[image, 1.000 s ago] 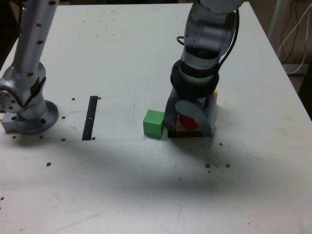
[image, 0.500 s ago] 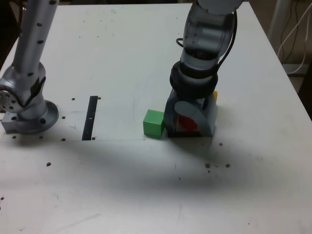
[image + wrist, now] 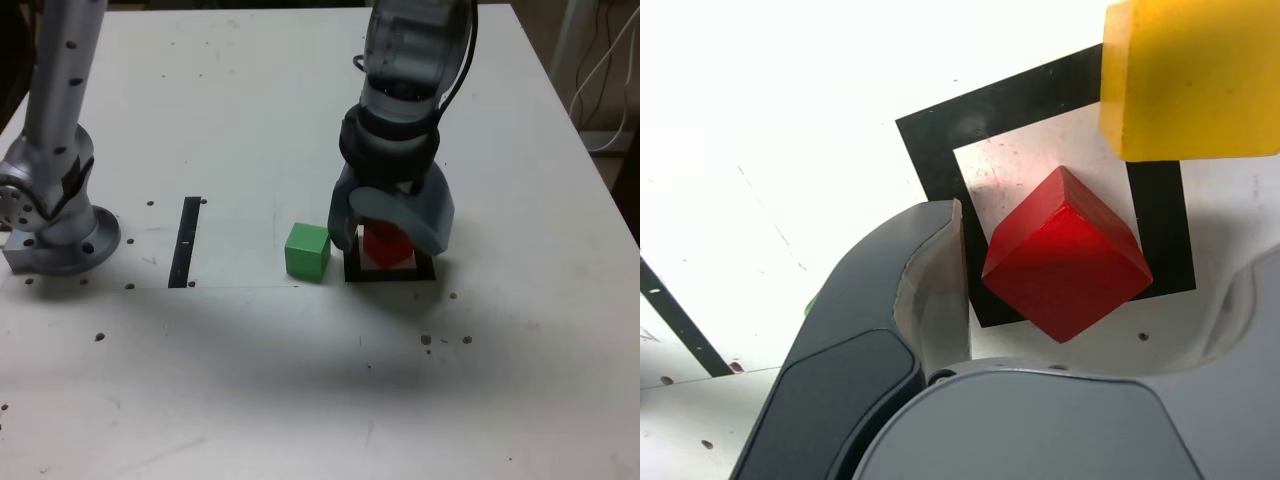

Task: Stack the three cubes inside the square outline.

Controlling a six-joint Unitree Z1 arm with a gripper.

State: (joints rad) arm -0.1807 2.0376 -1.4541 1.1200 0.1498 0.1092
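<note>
Your gripper (image 3: 392, 222) has just let go and lifted, jaws now spread wide and holding nothing, leaving the red cube (image 3: 1065, 255) sitting skewed inside the square outline (image 3: 935, 150), so the base is laid with the green cube (image 3: 306, 251) and yellow cube (image 3: 1188, 78) left to stack.

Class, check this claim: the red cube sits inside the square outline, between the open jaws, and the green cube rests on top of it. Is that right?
Not quite. The green cube stands on the table beside the square outline, not on the red cube, as the exterior view shows. The gripper is indeed open around the red cube.
</note>
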